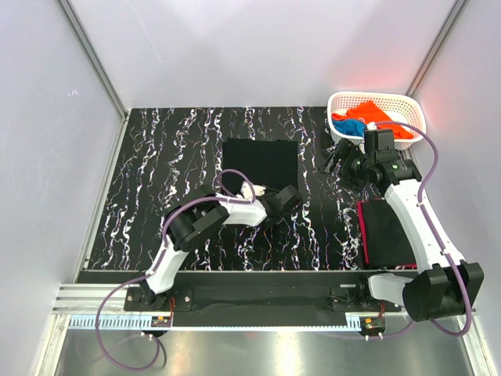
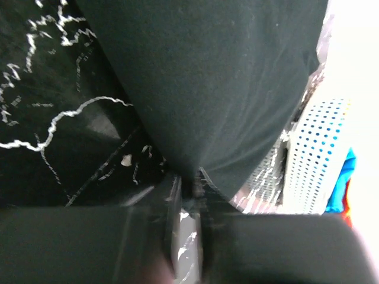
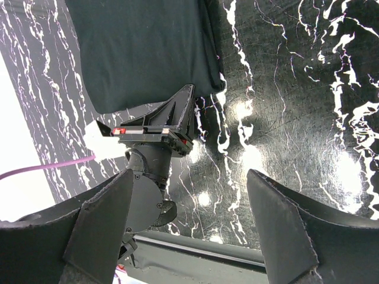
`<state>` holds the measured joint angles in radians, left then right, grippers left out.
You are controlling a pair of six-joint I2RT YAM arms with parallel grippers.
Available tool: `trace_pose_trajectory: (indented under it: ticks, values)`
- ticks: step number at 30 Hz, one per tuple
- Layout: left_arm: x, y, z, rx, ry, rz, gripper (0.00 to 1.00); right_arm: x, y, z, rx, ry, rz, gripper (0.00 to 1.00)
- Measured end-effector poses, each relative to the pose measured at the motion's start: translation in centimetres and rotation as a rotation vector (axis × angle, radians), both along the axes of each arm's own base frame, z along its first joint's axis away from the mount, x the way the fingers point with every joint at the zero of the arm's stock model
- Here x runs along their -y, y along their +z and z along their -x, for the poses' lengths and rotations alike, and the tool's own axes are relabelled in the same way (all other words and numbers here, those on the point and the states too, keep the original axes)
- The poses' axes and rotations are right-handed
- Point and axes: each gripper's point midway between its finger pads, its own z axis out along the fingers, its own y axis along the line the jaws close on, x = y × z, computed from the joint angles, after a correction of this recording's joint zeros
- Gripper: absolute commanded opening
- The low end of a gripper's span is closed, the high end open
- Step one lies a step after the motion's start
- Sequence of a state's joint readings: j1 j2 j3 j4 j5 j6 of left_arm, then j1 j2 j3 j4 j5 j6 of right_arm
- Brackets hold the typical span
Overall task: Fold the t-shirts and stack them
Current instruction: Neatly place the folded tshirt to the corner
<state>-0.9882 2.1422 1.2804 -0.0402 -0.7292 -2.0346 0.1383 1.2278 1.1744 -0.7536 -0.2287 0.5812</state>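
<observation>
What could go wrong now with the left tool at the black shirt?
1. The left tool pinches only the near edge of the folded black cloth t-shirt; pulling could unfold or drag it.
2. The open right tool has its arm crossing above the folded black-and-magenta cloth stack; a low sweep might disturb it.

**Where things lie on the counter**

A folded t-shirt (image 1: pixel 260 162) lies flat at the middle of the counter (image 1: pixel 164 164), and the left pincer (image 2: pixel 189 183) meets its near edge. A basket (image 1: pixel 338 100) stands in the far right corner with a heap of t-shirts (image 1: pixel 376 116) inside. The right pincer (image 1: pixel 330 160) hangs between the basket and the middle shirt. A second folded t-shirt (image 1: pixel 385 233) lies by the near right edge, partly under the right arm (image 1: pixel 419 219).
</observation>
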Motion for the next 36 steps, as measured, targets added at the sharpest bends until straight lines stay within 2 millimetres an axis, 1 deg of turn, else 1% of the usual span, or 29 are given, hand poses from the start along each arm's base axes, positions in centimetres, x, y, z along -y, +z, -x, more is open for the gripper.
trace_pose_trajectory:
  ticks: [4,6,8,9,10,12,13,15,17,18,19,20,23,25,27,29,31,33,36]
  values:
    - [-0.5,-0.1,0.2,0.02,0.004,0.024,0.0,0.0,0.2,0.1,0.007,-0.001,-0.001,0.85]
    - [-1.2,-0.1,0.5,0.026,0.006,0.038,0.0,0.0,0.3,0.2,0.012,-0.002,-0.003,0.85]
    - [-2.3,-0.1,0.9,0.027,0.008,0.047,0.0,0.0,-0.1,0.5,0.013,0.001,-0.006,0.85]
    - [-3.0,-0.1,1.2,0.028,0.008,0.055,0.0,-0.1,-0.6,0.7,0.004,0.007,-0.01,0.86]
    - [-3.5,-0.1,1.6,0.03,0.007,0.064,0.0,-0.3,-1.2,1.0,-0.012,0.016,-0.016,0.9]
    - [-4.6,-0.1,2.5,0.029,0.0,0.082,0.0,-0.7,-2.9,1.4,-0.059,0.041,-0.03,0.92]
    - [-5.1,-0.1,2.9,0.027,-0.005,0.091,0.0,-1.1,-3.7,1.5,-0.086,0.06,-0.043,0.94]
    - [-5.9,-0.1,3.5,0.019,-0.016,0.102,0.0,-2.0,-5.3,1.3,-0.135,0.102,-0.076,0.96]
    - [-6.5,-0.1,4.2,0.011,-0.03,0.112,0.0,-2.9,-6.8,0.8,-0.17,0.141,-0.11,0.96]
    - [-6.7,0.0,4.5,0.008,-0.035,0.117,0.0,-3.3,-7.5,0.5,-0.184,0.161,-0.129,0.84]
    - [-6.9,0.1,4.7,0.005,-0.041,0.124,0.0,-3.7,-8.1,0.2,-0.191,0.184,-0.143,0.84]
    - [-7.0,0.3,4.8,0.005,-0.045,0.131,0.0,-4.1,-8.6,-0.1,-0.197,0.204,-0.162,0.89]
    - [-8.1,1.2,5.3,-0.006,-0.052,0.149,0.0,-5.2,-9.3,-0.8,-0.209,0.27,-0.205,0.92]
    - [-9.0,2.3,5.3,0.001,-0.053,0.19,0.0,-5.8,-9.0,-2.0,-0.195,0.314,-0.226,0.93]
    - [-9.7,2.9,5.2,0.006,-0.054,0.231,0.0,-6.4,-8.1,-3.4,-0.162,0.349,-0.25,0.96]
    - [-10.2,3.1,5.1,0.003,-0.054,0.254,0.0,-7.1,-7.3,-4.8,-0.13,0.381,-0.279,0.96]
    - [-10.2,3.1,5.3,-0.005,-0.066,0.267,0.0,-7.5,-7.3,-5.8,-0.118,0.4,-0.302,0.99]
    - [-9.8,3.2,5.4,-0.014,-0.086,0.283,0.0,-8.0,-8.0,-6.1,-0.126,0.418,-0.324,0.99]
    - [-9.3,3.6,5.4,-0.014,-0.112,0.308,0.0,-8.5,-9.8,-6.2,-0.168,0.431,-0.352,0.99]
